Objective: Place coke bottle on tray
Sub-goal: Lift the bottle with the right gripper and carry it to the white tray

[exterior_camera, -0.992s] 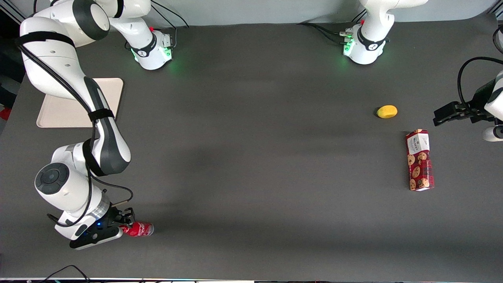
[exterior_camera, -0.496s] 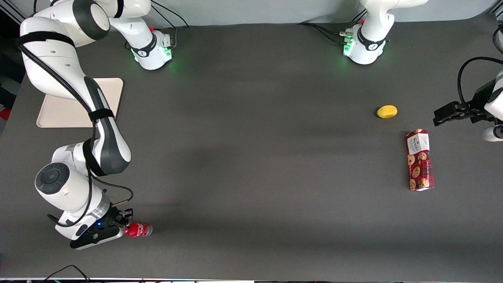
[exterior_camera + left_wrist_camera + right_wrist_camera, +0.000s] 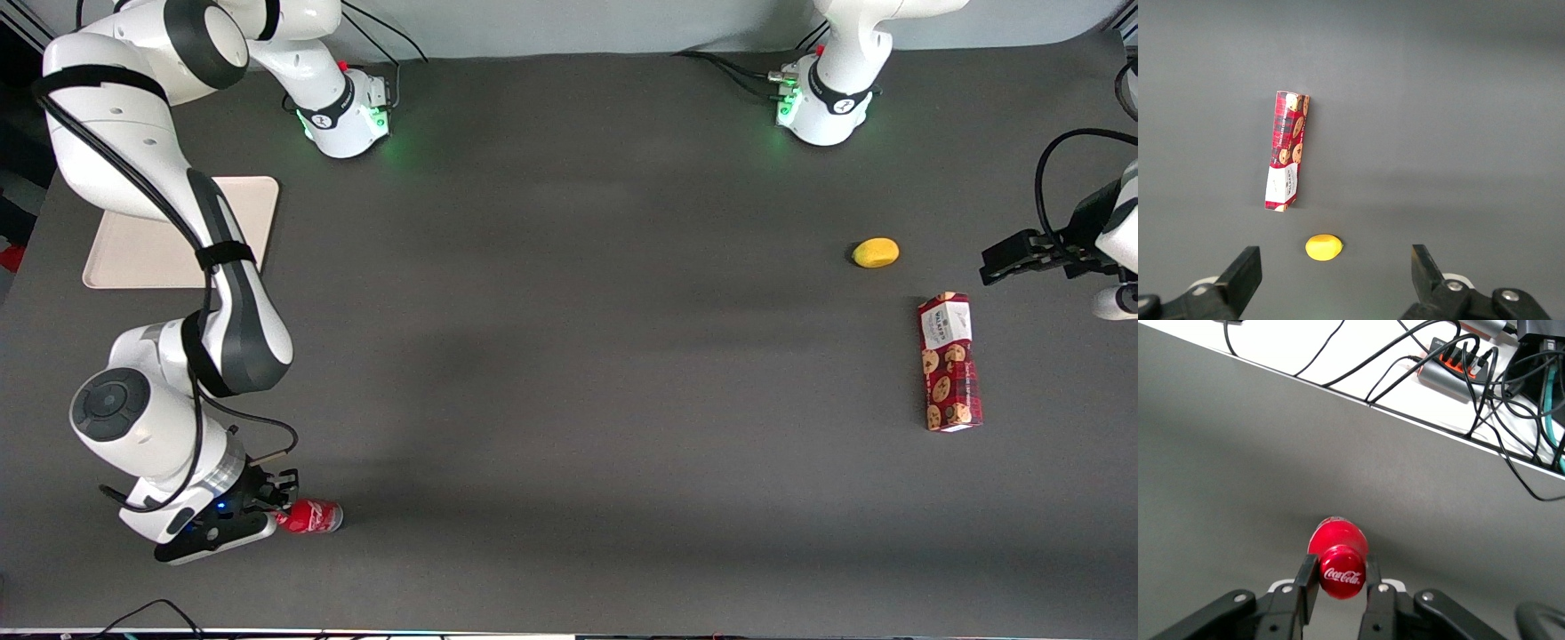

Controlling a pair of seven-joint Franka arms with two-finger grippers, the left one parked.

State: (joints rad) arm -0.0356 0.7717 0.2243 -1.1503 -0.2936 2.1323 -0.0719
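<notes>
The dark grey table [image 3: 569,356] spans everything, and on it, toward the working arm's end and farther from the front camera than the bottle, sits the tray [image 3: 142,258], a flat cream rectangle partly covered by the arm's links. Well apart, toward the parked arm's end, lie the cookie box [image 3: 949,362] and, just beside it and farther from the front camera, a small yellow fruit [image 3: 876,252]. The right arm's gripper [image 3: 277,507] is well above the table near the front edge, clenched on the neck end of the coke bottle [image 3: 311,516], which stands upright; the wrist view shows the two fingers [image 3: 1308,580] pinching just under the red cap [image 3: 1343,574]. The step in hand looks like lifting the bottle off the table before carrying it to the tray. A grip this close to the cap leaves the heavy body hanging straight below, so the bottle may swing or slip; a slow, straight rise, then a level carry and a low release onto a bare part of the tray would suit best.
</notes>
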